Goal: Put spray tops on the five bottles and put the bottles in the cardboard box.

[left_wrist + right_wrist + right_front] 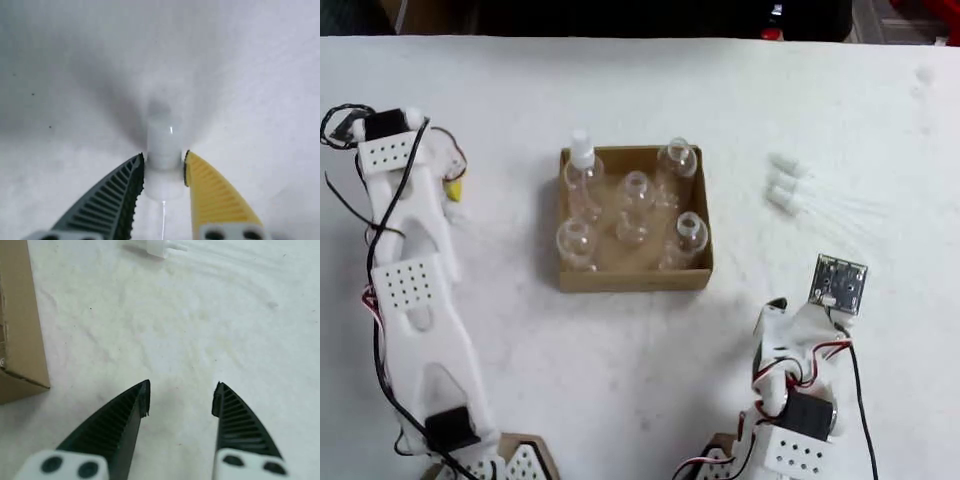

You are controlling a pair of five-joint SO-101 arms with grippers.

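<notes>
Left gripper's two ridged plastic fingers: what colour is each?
One finger black, the other yellow; clearest in left wrist view.

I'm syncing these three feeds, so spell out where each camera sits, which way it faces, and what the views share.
High view: fixed above the table, looking down on the cardboard box of bottles; both arms show.
Left wrist view: on the left arm, looking along the left end effector, shut on a spray top, down at the table.
Right wrist view: on the right arm, looking past the open right end effector at the table.
Shared: high and right wrist views both show the cardboard box and a loose spray top.
</notes>
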